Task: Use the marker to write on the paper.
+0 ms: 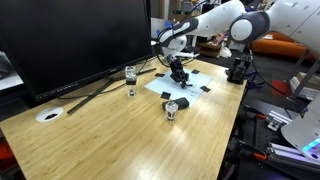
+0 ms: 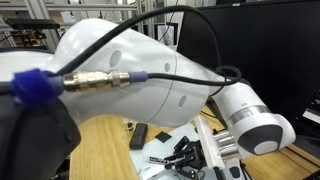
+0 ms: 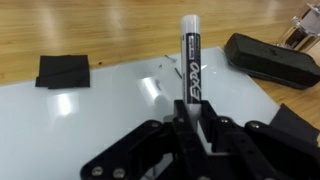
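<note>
The hand (image 3: 190, 125) is clamped on the marker (image 3: 191, 65), its jaws pressed against either side of the barrel; the marker is a slim black stick with white lettering and a pale end; its long axis runs straight out from the hand, pale end foremost, over the paper (image 3: 90, 115); the tip may be touching the sheet, though the view is too poor to tell; the paper lies flat and white on the wooden surface (image 3: 110, 25), a black piece (image 3: 63, 70) at its far left corner; a black oblong thing (image 3: 270, 58) lies at its far right.
</note>
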Robot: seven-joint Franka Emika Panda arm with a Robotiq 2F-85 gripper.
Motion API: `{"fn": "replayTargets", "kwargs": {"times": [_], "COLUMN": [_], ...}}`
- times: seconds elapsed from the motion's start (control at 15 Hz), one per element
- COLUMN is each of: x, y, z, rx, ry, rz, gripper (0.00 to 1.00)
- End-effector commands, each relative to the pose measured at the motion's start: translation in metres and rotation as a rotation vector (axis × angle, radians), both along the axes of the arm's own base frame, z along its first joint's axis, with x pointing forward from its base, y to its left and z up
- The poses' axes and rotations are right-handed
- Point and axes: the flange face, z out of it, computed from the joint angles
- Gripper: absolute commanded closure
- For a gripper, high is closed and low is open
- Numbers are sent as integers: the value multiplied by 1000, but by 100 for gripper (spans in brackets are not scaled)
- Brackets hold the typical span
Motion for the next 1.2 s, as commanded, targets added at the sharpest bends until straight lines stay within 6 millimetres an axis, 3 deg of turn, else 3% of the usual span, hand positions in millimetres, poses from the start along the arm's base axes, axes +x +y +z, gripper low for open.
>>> {"fn": "replayTargets", "kwargs": {"times": [0.0,0.33,0.53,0.67,1.13], "x": [16,36,37,32,6], "y": [-1,27,44,49,50], "z": [34,112,137,137,87], "rx": [-34,-26,-14,-1,56], "ry": [-103,-275,-324,-321,-245], "rz": [-5,86,157,197,382], "gripper": [95,95,95,95,95]}}
